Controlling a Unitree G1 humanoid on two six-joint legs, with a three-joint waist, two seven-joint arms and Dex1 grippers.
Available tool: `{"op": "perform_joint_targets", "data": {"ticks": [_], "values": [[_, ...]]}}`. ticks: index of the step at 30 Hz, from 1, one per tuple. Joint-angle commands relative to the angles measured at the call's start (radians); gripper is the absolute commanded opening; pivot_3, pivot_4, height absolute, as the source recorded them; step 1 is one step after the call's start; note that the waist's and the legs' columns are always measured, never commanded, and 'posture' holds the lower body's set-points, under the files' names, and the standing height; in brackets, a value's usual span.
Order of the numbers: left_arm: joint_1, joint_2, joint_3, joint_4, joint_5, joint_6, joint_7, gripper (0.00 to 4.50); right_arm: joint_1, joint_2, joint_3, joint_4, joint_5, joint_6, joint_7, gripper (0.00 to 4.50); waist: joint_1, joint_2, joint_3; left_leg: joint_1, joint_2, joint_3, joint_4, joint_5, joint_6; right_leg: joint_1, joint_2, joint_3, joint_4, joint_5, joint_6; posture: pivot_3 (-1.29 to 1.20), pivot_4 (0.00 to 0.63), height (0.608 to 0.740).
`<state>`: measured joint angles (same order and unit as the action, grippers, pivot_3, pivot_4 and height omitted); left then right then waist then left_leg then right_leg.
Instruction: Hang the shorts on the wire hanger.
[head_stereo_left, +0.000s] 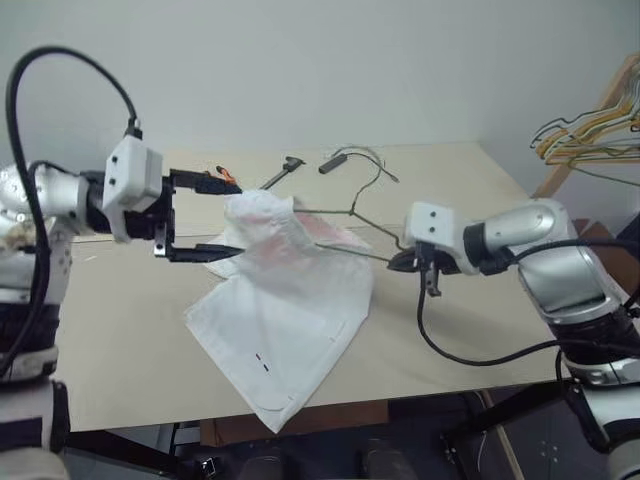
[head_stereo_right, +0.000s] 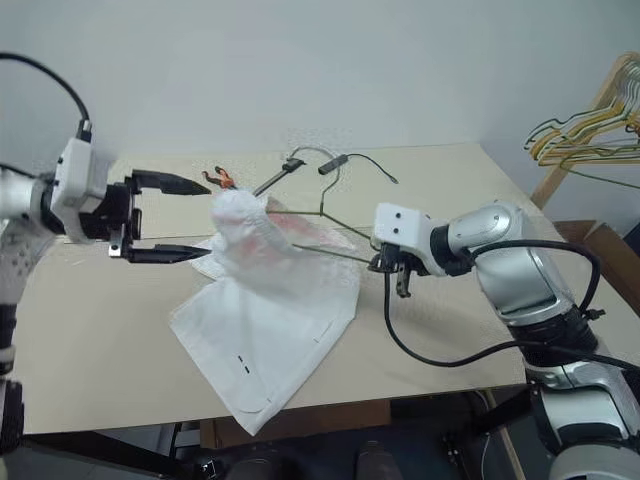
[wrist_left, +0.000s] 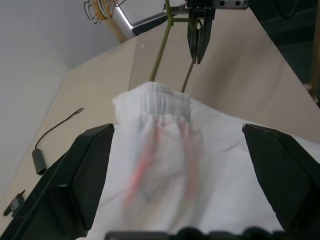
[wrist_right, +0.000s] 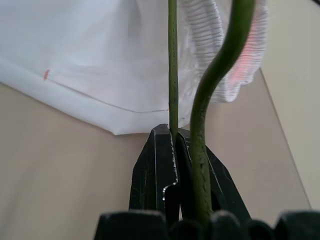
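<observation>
The white shorts (head_stereo_left: 290, 300) lie partly on the table, their gathered waistband (wrist_left: 157, 102) raised and draped over one end of the thin wire hanger (head_stereo_left: 352, 211). The hanger's hook (head_stereo_left: 376, 178) points toward the back of the table. My right gripper (head_stereo_left: 405, 262) is shut on the hanger's wire (wrist_right: 172, 60), holding it above the table on the right of the shorts. My left gripper (head_stereo_left: 230, 222) stands open on the left, level with the raised waistband. The cloth sits just beyond the tips of its wide-spread fingers (wrist_left: 90, 170) and is not pinched.
A bunch of yellowish and grey hangers (head_stereo_left: 590, 135) hangs on a wooden rack at the far right. A black cable with a small plug (head_stereo_left: 335, 162) and an orange-tipped item (head_stereo_left: 225, 176) lie at the back of the beige table (head_stereo_left: 470, 200). The lower tip of the shorts reaches past the table's front edge (head_stereo_left: 420, 395).
</observation>
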<state>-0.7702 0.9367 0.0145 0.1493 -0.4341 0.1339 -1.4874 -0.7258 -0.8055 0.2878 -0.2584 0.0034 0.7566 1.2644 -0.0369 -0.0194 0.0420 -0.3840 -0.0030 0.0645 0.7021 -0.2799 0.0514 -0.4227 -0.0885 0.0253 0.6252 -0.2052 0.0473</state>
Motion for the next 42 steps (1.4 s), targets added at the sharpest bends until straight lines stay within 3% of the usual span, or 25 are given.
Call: {"op": "perform_joint_targets", "data": {"ticks": [1, 7, 10, 21, 22, 26, 32, 39, 42], "values": [[-0.105, -0.036, -0.091, 0.141, 0.128, -0.152, -0.064, 4.48, -0.043, -0.019, 0.016, -0.069, 0.027, 0.082, 0.005, 0.0, -0.002, 0.0, 0.0, 0.0, 0.0, 0.0, 0.0, 0.0, 0.0, 0.0, 0.0, 0.0, 0.0, 0.0, 0.0, -0.06, 0.0, 0.74], [-0.2, -0.131, -0.231, 0.348, 0.315, -0.364, -0.095, 4.48, -0.081, -0.031, 0.039, -0.111, 0.083, 0.153, 0.007, 0.0, -0.009, 0.0, 0.0, -0.003, 0.0, 0.001, 0.001, -0.001, 0.001, -0.002, 0.0, 0.0, 0.0, 0.0, 0.0, -0.07, 0.0, 0.74], [-0.217, -0.17, -0.263, 0.412, 0.367, -0.426, -0.089, 3.88, -0.093, -0.035, 0.048, -0.122, 0.102, 0.176, -0.002, 0.0, -0.013, 0.0, 0.0, -0.004, 0.001, 0.001, 0.002, -0.001, 0.002, -0.003, 0.0, 0.0, 0.0, 0.0, 0.0, -0.08, 0.0, 0.74], [-0.212, -0.228, -0.21, 0.434, 0.316, -0.394, -0.081, 0.2, -0.097, -0.059, 0.077, -0.134, 0.121, 0.21, -0.041, 0.0, -0.031, 0.0, 0.0, -0.005, 0.002, 0.0, 0.003, -0.001, 0.002, -0.004, -0.001, 0.0, 0.001, 0.0, 0.001, -0.09, 0.0, 0.74], [-0.21, -0.229, -0.205, 0.428, 0.309, -0.384, -0.087, 0.03, -0.094, -0.061, 0.081, -0.131, 0.116, 0.194, -0.046, 0.0, -0.032, 0.0, 0.0, -0.005, 0.002, 0.0, 0.003, -0.001, 0.002, -0.004, -0.001, 0.0, 0.001, 0.0, 0.001, -0.09, 0.0, 0.74], [-0.197, -0.234, -0.189, 0.404, 0.3, -0.359, -0.069, 0.03, -0.068, -0.043, 0.06, -0.114, 0.114, 0.124, -0.085, 0.0, -0.034, 0.0, 0.0, -0.005, 0.002, 0.0, 0.003, -0.001, 0.002, -0.004, -0.001, 0.0, 0.001, 0.0, 0.001, -0.09, 0.0, 0.74], [-0.157, -0.22, -0.144, 0.356, 0.271, -0.276, -0.029, 0.0, -0.052, -0.056, -0.034, -0.044, 0.124, 0.112, -0.158, 1.8, -0.034, 0.0, 0.0, -0.005, 0.002, 0.0, 0.003, -0.001, 0.003, -0.004, -0.002, 0.0, 0.002, 0.0, 0.001, -0.1, 0.0, 0.74], [-0.061, -0.179, -0.045, 0.293, 0.229, -0.148, 0.077, 0.0, 0.053, -0.081, -0.431, 0.053, 0.242, 0.122, -0.264, 4.4, -0.031, 0.0, 0.0, -0.005, 0.002, -0.001, 0.003, -0.002, 0.003, -0.004, -0.003, 0.0, 0.001, 0.0, 0.002, -0.1, 0.0, 0.74], [-0.01, -0.175, -0.011, 0.22, 0.2, -0.077, 0.115, 0.0, 0.122, -0.044, -0.596, 0.054, 0.324, 0.113, -0.302, 4.46, -0.031, -0.001, 0.0, -0.005, 0.002, -0.001, 0.003, -0.002, 0.003, -0.003, -0.003, 0.0, 0.001, 0.0, 0.002, -0.1, 0.0, 0.74]]}}
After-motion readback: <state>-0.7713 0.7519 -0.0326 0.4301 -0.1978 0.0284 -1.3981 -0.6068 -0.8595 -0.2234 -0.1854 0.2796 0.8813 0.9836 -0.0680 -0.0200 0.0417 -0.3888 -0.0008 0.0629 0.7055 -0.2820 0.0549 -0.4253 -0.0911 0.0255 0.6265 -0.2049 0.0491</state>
